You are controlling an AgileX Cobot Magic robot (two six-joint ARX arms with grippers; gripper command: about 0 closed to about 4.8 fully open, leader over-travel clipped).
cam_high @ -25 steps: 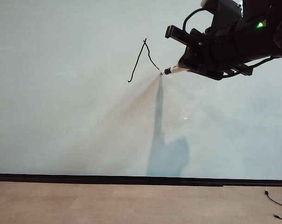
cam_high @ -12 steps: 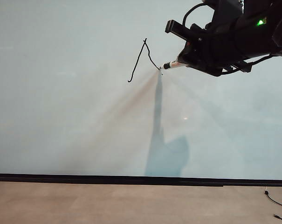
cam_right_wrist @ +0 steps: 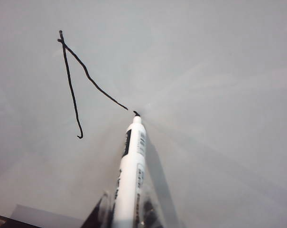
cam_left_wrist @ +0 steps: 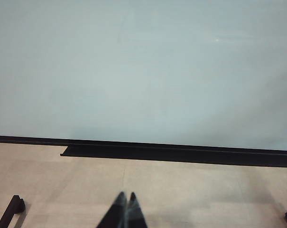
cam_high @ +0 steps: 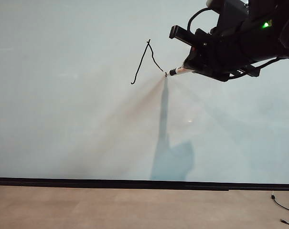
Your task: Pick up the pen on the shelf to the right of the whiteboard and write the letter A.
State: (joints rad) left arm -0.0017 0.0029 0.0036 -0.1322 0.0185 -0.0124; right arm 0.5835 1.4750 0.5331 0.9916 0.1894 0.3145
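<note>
Pen [cam_right_wrist: 131, 166] tip on whiteboard [cam_high: 63, 124] (right of strokes [cam_high: 144, 59]).

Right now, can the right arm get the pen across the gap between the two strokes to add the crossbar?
Probably yes. The right gripper is shut on the pen, whose tip sits at the end of the right stroke of the letter A. Only bare whiteboard lies between the strokes.

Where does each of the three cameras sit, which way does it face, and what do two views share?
Exterior view: off the arms, facing the whiteboard; right gripper holds the pen beside the unfinished letter A.
Left wrist view: low on the left arm, facing the board's lower edge and floor; shut left gripper shows.
Right wrist view: looks along the pen at the board.
Shared: exterior and right wrist views both show pen and strokes.
</note>
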